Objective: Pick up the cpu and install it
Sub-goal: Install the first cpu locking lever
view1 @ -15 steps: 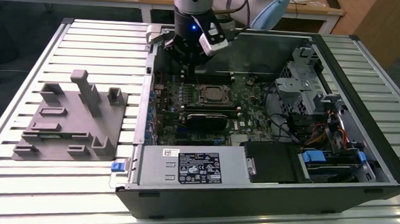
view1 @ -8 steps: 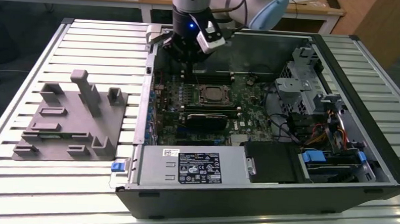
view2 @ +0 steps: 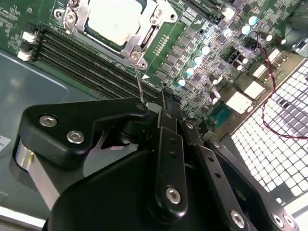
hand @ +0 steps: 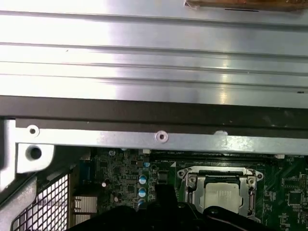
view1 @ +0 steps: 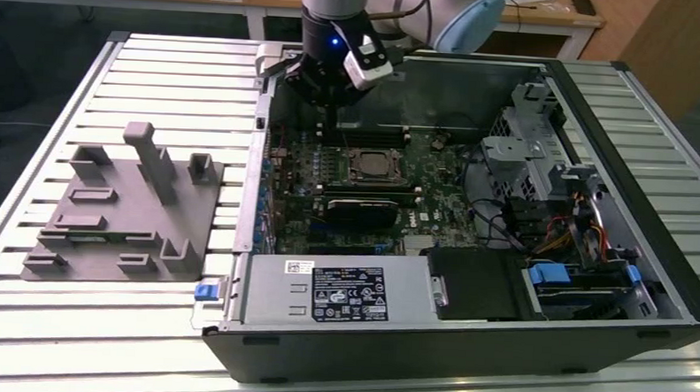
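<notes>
We see the cpu (view2: 115,19) already seated in the socket frame (view2: 144,36) on the motherboard (view1: 374,193), its pale metal top showing in both wrist views (hand: 222,195) and, in the exterior view, near the middle of the open computer case (view1: 633,199). Our hand (view1: 328,115) hangs above the board just behind the socket, close to the case's far wall; it is closed, and nothing shows in its grip. In the second wrist view a thin lever (view2: 139,86) rises from the socket's corner toward the hand's black linkage. Memory slots (view2: 82,57) run alongside the socket's edge. The case rim (hand: 159,137) stands clear of the socket on the far side. On the slatted desk (view1: 108,327), the grey fixture (view1: 125,204) lies well apart, on the exterior view's left.
</notes>
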Available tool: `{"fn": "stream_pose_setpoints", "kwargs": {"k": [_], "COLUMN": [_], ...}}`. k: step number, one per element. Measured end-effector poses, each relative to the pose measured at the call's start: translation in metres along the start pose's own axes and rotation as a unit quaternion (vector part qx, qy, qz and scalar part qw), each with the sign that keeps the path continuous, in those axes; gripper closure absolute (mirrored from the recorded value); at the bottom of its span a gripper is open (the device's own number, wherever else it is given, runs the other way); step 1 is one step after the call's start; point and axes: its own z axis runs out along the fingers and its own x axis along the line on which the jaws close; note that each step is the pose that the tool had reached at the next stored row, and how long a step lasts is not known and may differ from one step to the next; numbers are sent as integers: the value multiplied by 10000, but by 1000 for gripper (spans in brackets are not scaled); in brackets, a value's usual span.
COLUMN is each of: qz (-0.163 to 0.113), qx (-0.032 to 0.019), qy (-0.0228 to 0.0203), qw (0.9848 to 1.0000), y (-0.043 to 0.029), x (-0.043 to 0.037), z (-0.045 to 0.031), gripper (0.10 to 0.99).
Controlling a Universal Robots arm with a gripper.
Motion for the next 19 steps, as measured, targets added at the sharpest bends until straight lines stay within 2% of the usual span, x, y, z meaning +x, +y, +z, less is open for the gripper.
{"fn": "stream_pose_setpoints", "kwargs": {"k": [8, 19], "qz": [0, 0], "qx": [0, 0], "qy": [1, 1], "qw": [10000, 10000], "y": [-1, -2], "x": [-110, -164], "z": [2, 4], "gripper": [980, 980]}}
